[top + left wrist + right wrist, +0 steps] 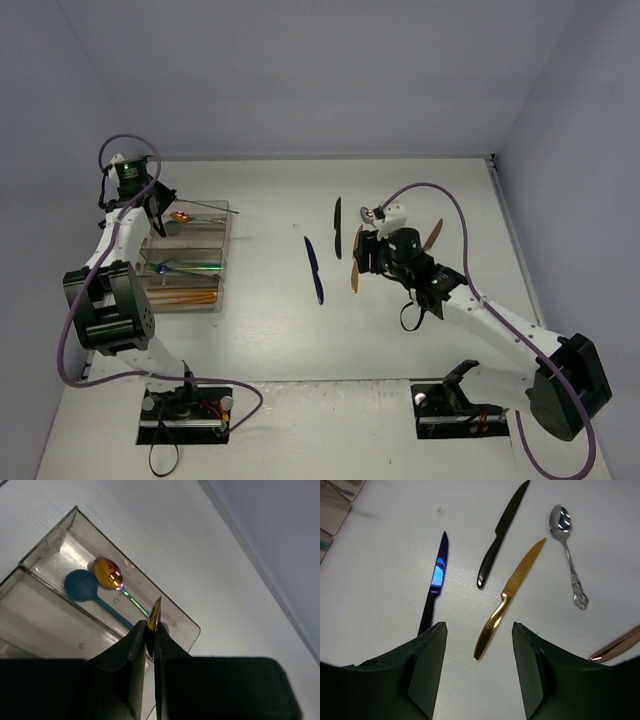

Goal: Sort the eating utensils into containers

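Top external view, white table, pale grey walls, clear tray at left centre, left gripper pinched tight on iridescent utensil tip above it, right gripper spread wide, holding nothing, over slim gold knife.

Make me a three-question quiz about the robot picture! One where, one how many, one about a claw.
1. The right claw is: A open; B shut on a fork; C shut on a cup.
2. Whole knives in the right wrist view: A one; B three; C six.
3. The blue spoon lies: A in the clear tray; B in the right claw; C among the knives.
Answers: 1 A, its sides stand apart, holding nothing. 2 B, blue knife, black knife, gold knife. 3 A, beside a rainbow spoon in one compartment.
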`<state>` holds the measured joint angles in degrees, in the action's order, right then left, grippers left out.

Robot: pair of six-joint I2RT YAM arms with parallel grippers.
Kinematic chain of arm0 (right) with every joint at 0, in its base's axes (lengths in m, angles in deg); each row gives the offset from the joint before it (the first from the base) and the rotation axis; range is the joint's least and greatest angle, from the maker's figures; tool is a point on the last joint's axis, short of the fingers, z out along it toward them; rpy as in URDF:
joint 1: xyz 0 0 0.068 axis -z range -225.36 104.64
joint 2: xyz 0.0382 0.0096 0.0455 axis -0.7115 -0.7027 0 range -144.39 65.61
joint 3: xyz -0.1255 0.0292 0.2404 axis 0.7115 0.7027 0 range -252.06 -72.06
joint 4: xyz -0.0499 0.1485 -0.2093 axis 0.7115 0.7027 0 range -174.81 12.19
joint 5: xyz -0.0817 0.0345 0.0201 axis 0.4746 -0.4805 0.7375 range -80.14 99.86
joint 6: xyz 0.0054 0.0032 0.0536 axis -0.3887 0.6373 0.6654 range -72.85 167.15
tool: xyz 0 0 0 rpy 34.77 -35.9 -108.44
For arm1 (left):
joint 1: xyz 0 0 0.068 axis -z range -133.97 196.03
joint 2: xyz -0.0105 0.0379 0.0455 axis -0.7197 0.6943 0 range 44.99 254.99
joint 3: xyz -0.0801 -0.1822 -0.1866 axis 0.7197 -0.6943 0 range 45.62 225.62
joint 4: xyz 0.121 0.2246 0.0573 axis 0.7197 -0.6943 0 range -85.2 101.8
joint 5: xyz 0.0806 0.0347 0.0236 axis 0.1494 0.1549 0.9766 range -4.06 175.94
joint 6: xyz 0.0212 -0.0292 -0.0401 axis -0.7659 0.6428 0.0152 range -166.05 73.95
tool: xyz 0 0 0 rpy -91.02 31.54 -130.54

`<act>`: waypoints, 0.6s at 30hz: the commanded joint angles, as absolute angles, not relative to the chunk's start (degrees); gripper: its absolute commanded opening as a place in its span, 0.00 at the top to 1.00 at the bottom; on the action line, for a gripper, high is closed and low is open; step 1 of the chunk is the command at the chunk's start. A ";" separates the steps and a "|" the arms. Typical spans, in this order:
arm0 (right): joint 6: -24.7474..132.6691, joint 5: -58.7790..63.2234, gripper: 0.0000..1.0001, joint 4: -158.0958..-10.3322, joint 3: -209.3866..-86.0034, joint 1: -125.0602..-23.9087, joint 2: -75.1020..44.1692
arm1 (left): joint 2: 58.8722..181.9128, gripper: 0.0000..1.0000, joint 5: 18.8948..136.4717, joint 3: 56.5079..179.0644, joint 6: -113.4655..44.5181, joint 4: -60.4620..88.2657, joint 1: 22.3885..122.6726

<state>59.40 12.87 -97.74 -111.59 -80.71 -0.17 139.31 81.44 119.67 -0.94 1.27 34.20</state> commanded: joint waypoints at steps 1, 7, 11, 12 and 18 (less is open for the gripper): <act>60.42 12.59 0.48 -100.54 -111.00 -78.94 2.68 | 144.27 1.00 81.37 125.40 2.55 4.94 31.18; 60.51 12.02 0.47 -99.97 -110.34 -78.54 2.82 | 150.10 1.00 81.68 129.59 2.50 4.68 29.29; 60.42 11.97 0.47 -99.75 -110.21 -78.41 2.60 | 152.28 1.00 81.12 130.68 1.78 4.68 28.37; 60.49 12.04 0.47 -99.75 -110.27 -78.34 2.32 | 153.13 1.00 81.11 131.80 0.72 3.64 28.37; 60.65 11.74 0.47 -99.66 -110.82 -78.32 1.02 | 154.19 1.00 79.82 131.62 0.38 3.02 26.78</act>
<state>60.26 12.35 -97.23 -109.95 -78.70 1.54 155.32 79.93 130.55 1.55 1.35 28.57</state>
